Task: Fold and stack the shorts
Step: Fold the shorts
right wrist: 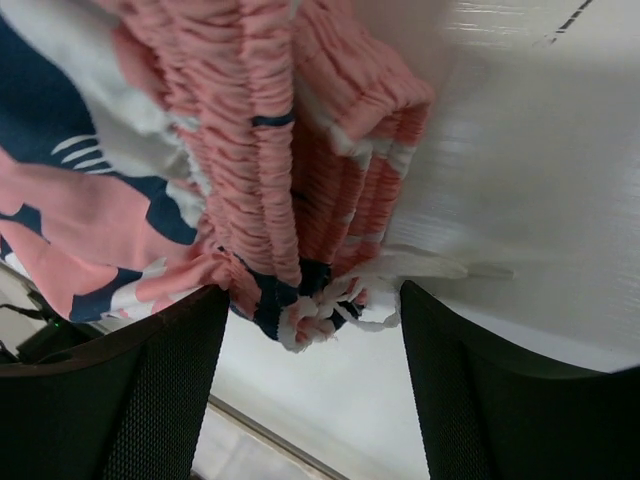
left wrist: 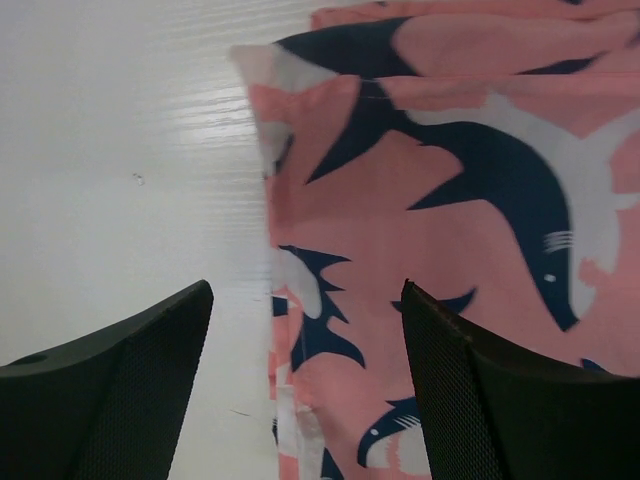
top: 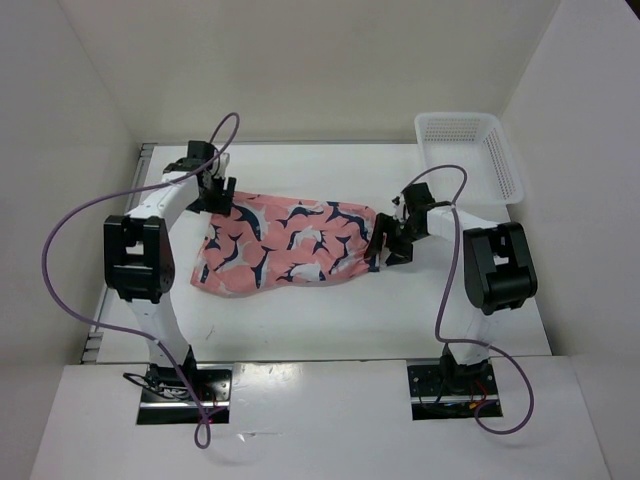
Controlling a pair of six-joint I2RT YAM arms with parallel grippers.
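Note:
The salmon-pink shorts (top: 290, 245) with navy and white shapes lie folded lengthwise across the middle of the table. My left gripper (top: 221, 196) is open over their far-left corner. In the left wrist view the shorts' (left wrist: 450, 200) hem edge runs between the spread fingers (left wrist: 140, 380) of my left gripper (left wrist: 305, 290). My right gripper (top: 385, 250) is open at the shorts' right end. In the right wrist view the gathered elastic waistband (right wrist: 280, 150) and its white drawstring (right wrist: 400, 270) sit between the tips of my right gripper (right wrist: 310, 288); the fingers do not grip them.
A white mesh basket (top: 505, 160) stands at the far right corner of the table. White walls enclose the table at the left, back and right. Purple cables loop from both arms.

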